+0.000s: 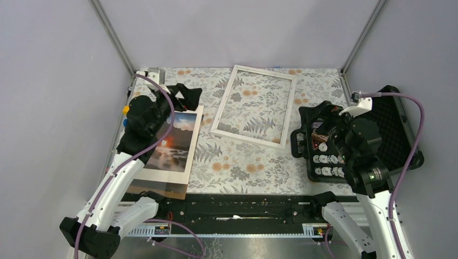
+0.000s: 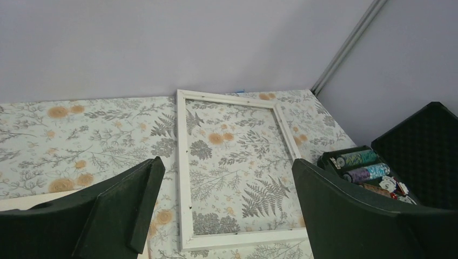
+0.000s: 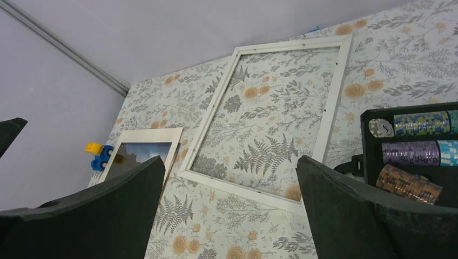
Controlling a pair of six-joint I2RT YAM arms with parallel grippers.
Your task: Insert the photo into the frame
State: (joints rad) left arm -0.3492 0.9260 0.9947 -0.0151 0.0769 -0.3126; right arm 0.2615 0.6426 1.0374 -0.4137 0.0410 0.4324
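The white frame (image 1: 223, 99) lies flat at the middle back of the floral cloth, and the cloth shows through it. The photo (image 1: 175, 143) lies at the left under a white mat (image 1: 186, 164), on a brown backing board (image 1: 162, 189). My left gripper (image 1: 183, 97) is open and empty above the far end of the photo. In its wrist view the frame (image 2: 183, 178) lies between the fingers of the left gripper (image 2: 227, 216). My right gripper (image 1: 313, 116) is open and empty over the black case. Its wrist view shows the right gripper (image 3: 229, 216), the frame (image 3: 332, 102) and the photo (image 3: 137, 156).
An open black case (image 1: 399, 135) with rolls of poker chips (image 3: 410, 154) stands at the right, close to the frame's right edge. A small blue and yellow toy (image 1: 126, 114) sits at the left edge by the wall. Grey walls enclose the table.
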